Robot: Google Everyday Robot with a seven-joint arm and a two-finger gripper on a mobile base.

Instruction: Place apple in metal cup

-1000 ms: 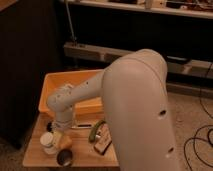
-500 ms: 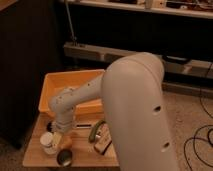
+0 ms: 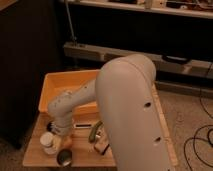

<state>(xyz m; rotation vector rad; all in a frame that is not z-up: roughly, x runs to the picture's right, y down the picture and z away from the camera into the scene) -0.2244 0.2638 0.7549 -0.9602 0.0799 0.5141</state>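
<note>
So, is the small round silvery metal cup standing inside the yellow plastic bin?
No, the metal cup sits on the wooden table, outside the yellow bin, near the gripper.

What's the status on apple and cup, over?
Status: gripper low beside the apple. Fruit outside the metal cup, just behind it. Crowding alongside, white jar.

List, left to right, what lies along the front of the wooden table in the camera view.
White squat jar → metal cup → dark green object. The gripper is at the arm's end, just above the jar and the cup.
</note>
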